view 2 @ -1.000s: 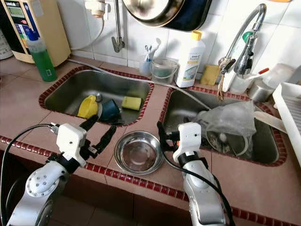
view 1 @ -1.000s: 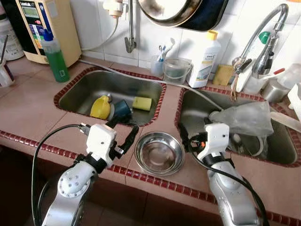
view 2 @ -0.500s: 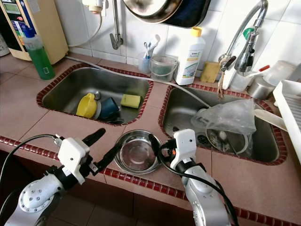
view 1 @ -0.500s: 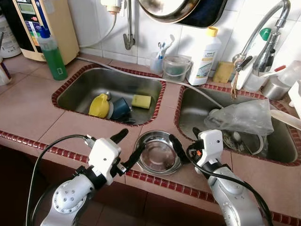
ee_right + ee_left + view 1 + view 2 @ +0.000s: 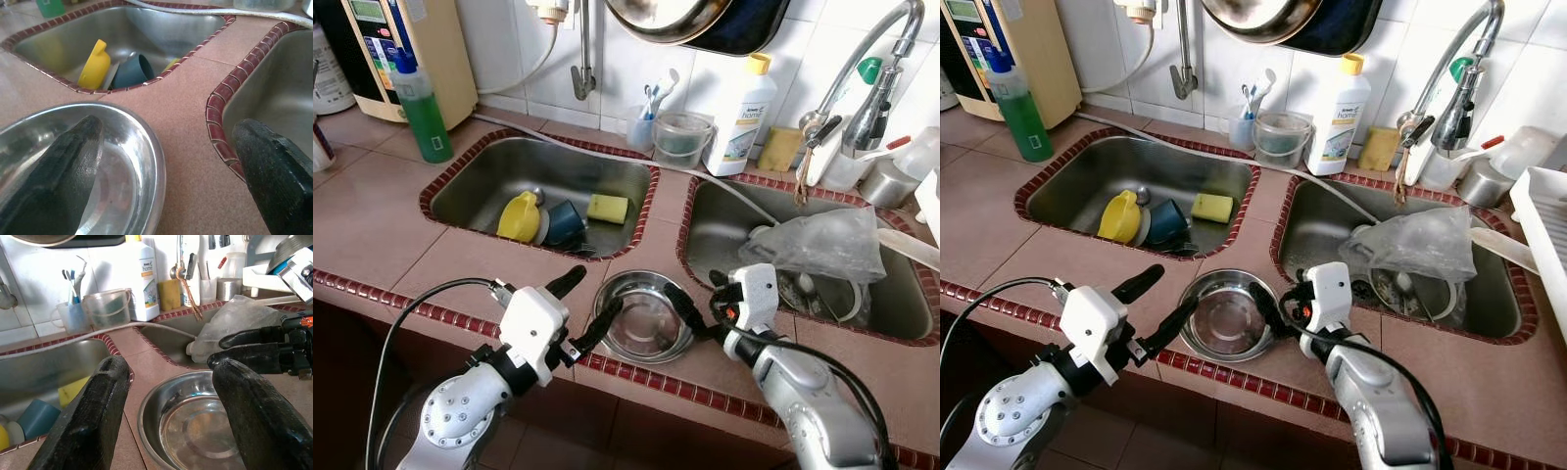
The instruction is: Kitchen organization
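Observation:
A round steel bowl [image 5: 644,318] sits on the tiled counter [image 5: 382,220] near its front edge, between the two sinks. My left gripper [image 5: 587,305] is open just left of the bowl, with its lower fingertip at the bowl's left rim. In the left wrist view its fingers [image 5: 93,421] frame the bowl [image 5: 195,426]. My right gripper [image 5: 697,297] is open at the bowl's right side. In the right wrist view one finger [image 5: 63,171] lies over the bowl's inside [image 5: 122,161], the other over the counter beside the right sink's edge.
The left sink [image 5: 480,181] holds a yellow cup [image 5: 521,220], a dark blue cup [image 5: 566,225] and a yellow sponge [image 5: 607,209]. A clear plastic bag [image 5: 822,245] lies in the right sink. A green bottle [image 5: 423,113], a white detergent bottle [image 5: 739,103] and a faucet [image 5: 867,59] line the back.
Both grippers have closed in on the bowl: the left one moved toward the counter's front and right to its left rim, the right one shifted left so one finger reaches over the right rim.

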{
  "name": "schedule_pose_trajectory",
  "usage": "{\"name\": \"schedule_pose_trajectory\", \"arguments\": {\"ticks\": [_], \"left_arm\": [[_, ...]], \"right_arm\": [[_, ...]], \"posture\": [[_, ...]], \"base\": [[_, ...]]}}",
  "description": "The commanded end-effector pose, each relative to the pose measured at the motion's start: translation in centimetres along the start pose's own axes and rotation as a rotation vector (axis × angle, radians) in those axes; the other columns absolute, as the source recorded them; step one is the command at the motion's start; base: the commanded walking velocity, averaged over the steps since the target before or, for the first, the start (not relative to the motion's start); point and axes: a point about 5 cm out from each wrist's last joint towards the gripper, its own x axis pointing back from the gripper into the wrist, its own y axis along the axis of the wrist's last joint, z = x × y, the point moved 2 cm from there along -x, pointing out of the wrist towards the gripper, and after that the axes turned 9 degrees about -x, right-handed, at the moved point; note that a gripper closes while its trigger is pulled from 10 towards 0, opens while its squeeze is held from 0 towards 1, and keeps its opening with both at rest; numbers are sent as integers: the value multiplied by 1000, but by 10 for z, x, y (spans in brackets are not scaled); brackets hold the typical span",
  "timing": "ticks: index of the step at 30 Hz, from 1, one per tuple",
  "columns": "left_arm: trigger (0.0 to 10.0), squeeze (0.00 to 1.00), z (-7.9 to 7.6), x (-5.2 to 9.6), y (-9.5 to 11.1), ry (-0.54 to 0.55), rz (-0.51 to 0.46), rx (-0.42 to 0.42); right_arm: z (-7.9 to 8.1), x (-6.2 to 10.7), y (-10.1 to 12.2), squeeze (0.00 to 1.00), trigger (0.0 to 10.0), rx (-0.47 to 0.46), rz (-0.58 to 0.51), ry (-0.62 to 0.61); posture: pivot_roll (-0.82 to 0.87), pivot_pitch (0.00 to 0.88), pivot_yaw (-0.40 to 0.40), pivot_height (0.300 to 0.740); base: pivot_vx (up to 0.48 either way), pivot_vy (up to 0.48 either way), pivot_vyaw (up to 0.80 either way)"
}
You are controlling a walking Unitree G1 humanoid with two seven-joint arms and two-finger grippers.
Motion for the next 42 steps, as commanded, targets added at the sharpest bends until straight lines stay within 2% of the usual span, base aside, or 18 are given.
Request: {"name": "schedule_pose_trajectory", "arguments": {"ticks": [1, 5, 14, 16, 18, 19, 20, 21, 22, 31, 42], "left_arm": [[10000, 0, -2, -2, 6, -16, -21, -5], [10000, 0, -3, -1, 8, -19, -24, -7], [10000, 0, -6, -1, 12, -30, -26, -6], [10000, 0, -6, -1, 12, -27, -26, -5], [10000, 0, -6, 0, 12, -22, -24, -2], [10000, 0, -6, 0, 12, -20, -24, -2], [10000, 0, -6, 0, 12, -19, -24, -2], [10000, 0, -6, 0, 13, -17, -23, -1], [10000, 0, -6, 1, 13, -16, -23, 0], [10000, 0, -11, 4, 12, -36, -15, 15], [10000, 0, -26, 17, 11, -134, 22, 47]], "right_arm": [[-3, 0, 4, 0, 10000, -24, 3, 7], [-3, 0, 3, 0, 9961, -46, 22, 23], [1, -4, -7, 0, 10000, -102, 142, 84], [1, -4, -9, 0, 8510, -110, 153, 85], [0, -4, -10, 0, 8275, -130, 167, 84], [-1, -4, -11, 0, 6549, -133, 173, 81], [-2, -4, -12, 0, 6549, -135, 180, 79], [-4, -4, -15, 0, 3059, -137, 197, 66], [-4, -4, -17, 0, 0, -139, 202, 69], [-6, -3, -16, 0, 0, -167, 205, 64], [-6, -8, -10, 0, 0, -179, 186, 67]], "posture": [[-3, 44, -76, 740], [2, 41, -77, 740], [10, 46, -83, 740], [13, 48, -83, 740], [14, 51, -84, 740], [14, 52, -84, 740], [14, 52, -84, 740], [15, 57, -84, 740], [14, 57, -85, 740], [10, 72, -87, 740], [18, 78, -83, 740]], "base": [[0, 0, 0], [0, 0, 0], [0, 0, 0], [0, 0, 0], [0, 0, 0], [0, 0, 0], [0, 0, 0], [0, 0, 0], [0, 0, 0], [0, 0, 0], [0, 0, 0]]}}
